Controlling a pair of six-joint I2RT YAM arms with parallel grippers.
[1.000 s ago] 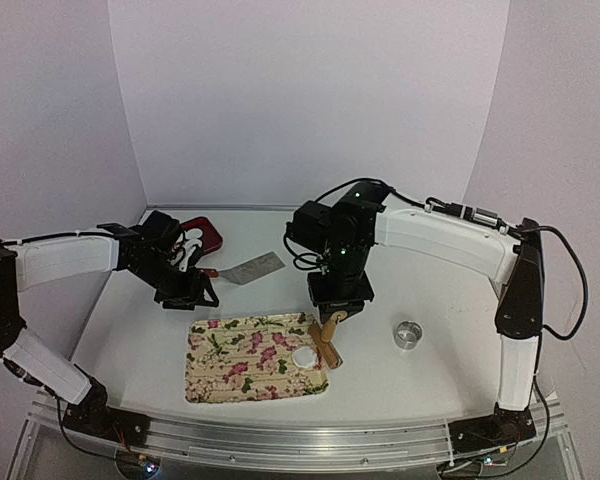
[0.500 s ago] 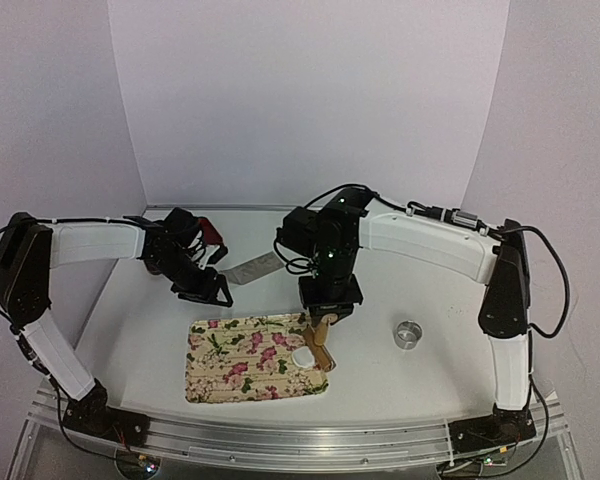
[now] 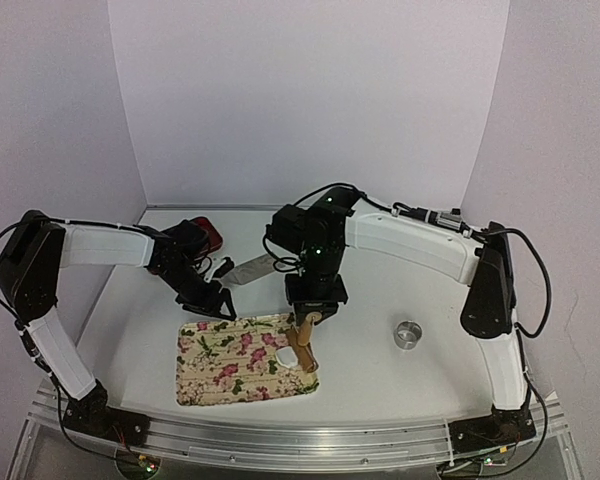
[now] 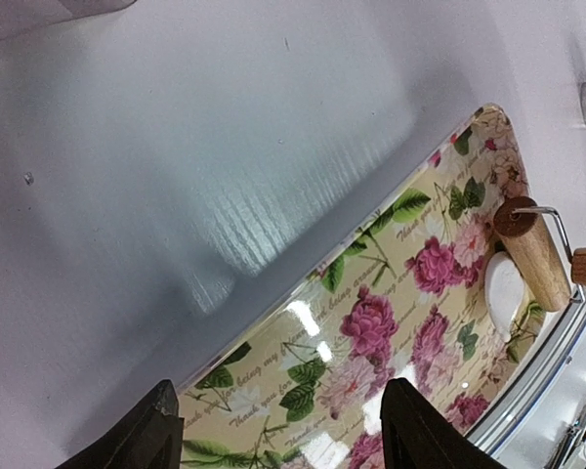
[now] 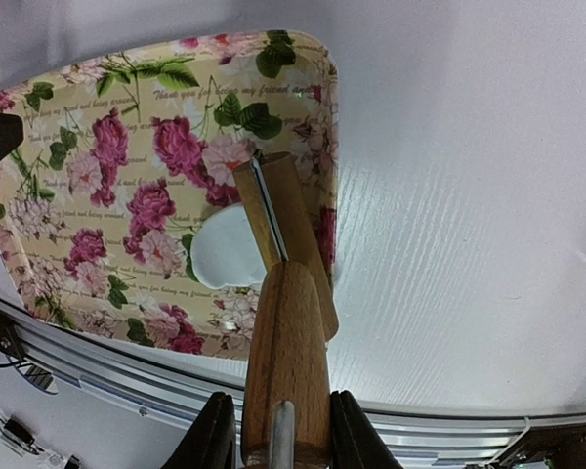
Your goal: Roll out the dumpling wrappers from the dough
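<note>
The dough is a small white lump on the right part of a flowered tray. A wooden rolling pin rests its roller against the dough. My right gripper is shut on the pin's handle, above the tray's right end. At the tray's far-left corner my left gripper stands open, its fingertips spread over the tray. In that view the dough lies far off beside the roller. No dumpling wrappers are in view.
A small metal ring stands on the table right of the tray. A metal scraper blade and a red object lie behind the left gripper. The table's front rail runs just past the tray.
My left gripper has come right and nearer, from beside the scraper to the tray's far-left corner. The right arm, pin, dough and tray have shifted a little to the left.
</note>
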